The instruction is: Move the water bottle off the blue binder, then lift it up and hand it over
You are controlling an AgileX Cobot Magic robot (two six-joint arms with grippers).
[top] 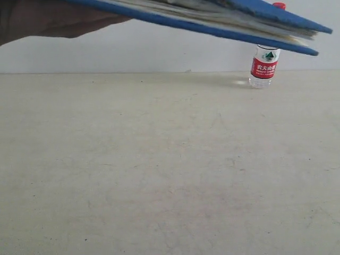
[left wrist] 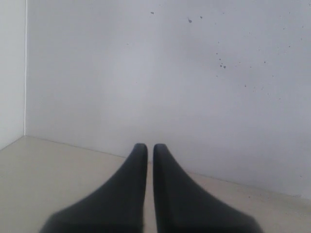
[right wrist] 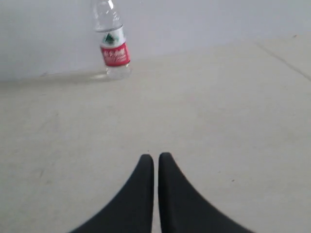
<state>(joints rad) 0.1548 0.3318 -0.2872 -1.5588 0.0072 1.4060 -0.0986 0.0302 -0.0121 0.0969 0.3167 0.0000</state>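
Observation:
The water bottle [top: 264, 66] stands upright on the table at the far right, close to the wall; its red cap [top: 279, 6] shows above the binder. The blue binder [top: 271, 11] is held tilted in the air across the top of the exterior view, white pages showing between its covers, and it hides the bottle's neck. In the right wrist view the bottle [right wrist: 114, 51] stands well ahead of my right gripper [right wrist: 155, 158], which is shut and empty. My left gripper [left wrist: 150, 148] is shut on nothing and faces the wall. Neither gripper shows in the exterior view.
A person's hand [top: 53, 21] holds the binder at the upper left. The beige table [top: 159, 159] runs back to a white wall [left wrist: 170, 73]. A table edge or seam [right wrist: 286, 60] shows in the right wrist view.

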